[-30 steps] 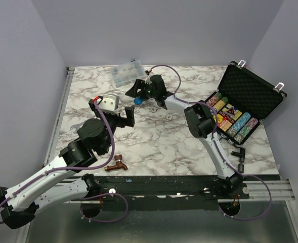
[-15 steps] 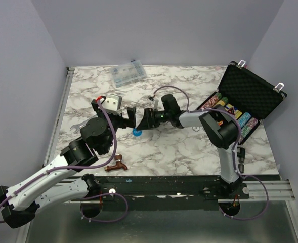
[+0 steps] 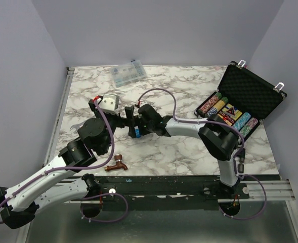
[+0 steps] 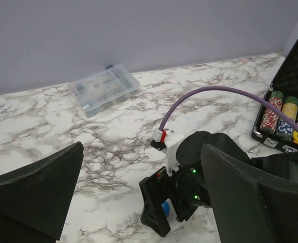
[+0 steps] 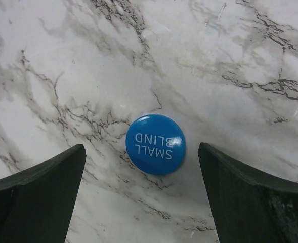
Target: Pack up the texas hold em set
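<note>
Change: right gripper (image 5: 141,152) has swung from the far middle of the table (image 3: 179,152) over toward the left arm within the last second, and the blue disc (image 5: 155,144) came with it.
Disc now: flat on the marble, "SMALL BLIND" face up, between the right fingers and touching neither. It is well apart from the case (image 3: 250,93).
Right jaws: apart, nothing held.
Left gripper (image 4: 142,152): jaws wide apart, empty, pointing at the right gripper, which is near in front of it.
Meaning for task: disc ended farther from the case than it was, so it is not yet packed. Looks like a reposition or a hand-off toward the left arm, a guess only.
Case: one, lid open, far right of the table.
Chip rows (image 3: 242,124): in the tray, several colours; the arm hides some, so I cannot count them surely.
Card boxes (image 3: 228,112): in the tray's middle; count unclear from here.
Blue discs: one.
Yellow and silver discs: not found.
Clear compartment box (image 3: 128,74): one, far edge.
Copper faucet (image 3: 119,164): one, near edge.
</note>
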`<state>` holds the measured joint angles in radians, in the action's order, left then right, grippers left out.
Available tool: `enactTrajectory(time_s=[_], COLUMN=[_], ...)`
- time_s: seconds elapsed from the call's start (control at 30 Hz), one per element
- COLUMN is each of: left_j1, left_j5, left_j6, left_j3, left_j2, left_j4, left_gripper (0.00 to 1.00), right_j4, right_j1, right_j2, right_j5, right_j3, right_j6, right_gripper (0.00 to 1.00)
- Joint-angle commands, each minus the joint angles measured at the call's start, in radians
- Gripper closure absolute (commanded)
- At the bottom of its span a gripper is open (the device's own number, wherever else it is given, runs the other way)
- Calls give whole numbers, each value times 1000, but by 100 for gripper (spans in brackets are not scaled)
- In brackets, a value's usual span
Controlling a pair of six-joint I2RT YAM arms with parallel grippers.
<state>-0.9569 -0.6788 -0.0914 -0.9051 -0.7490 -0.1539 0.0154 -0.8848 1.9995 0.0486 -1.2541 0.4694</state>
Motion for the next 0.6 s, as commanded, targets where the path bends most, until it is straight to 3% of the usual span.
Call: enactTrajectory(time_s=[0.0,0.3,0.57], left_j1=[8,10,10], left_j5=[-78,-71,-58], left_j6=[34,38,29], left_j3=[6,32,19], left_j2=[38,93,90], left_j4=[44,82,62], left_gripper=[1,1,1], right_j4=[-319,-672,-793], right_j1=[-35,-94,-105], right_j2=[86,262,340], right_j5=[-269,-337,-291], right_j3=[-76,-398,-504], right_j6=[32,1,-41], right_gripper=[5,14,25])
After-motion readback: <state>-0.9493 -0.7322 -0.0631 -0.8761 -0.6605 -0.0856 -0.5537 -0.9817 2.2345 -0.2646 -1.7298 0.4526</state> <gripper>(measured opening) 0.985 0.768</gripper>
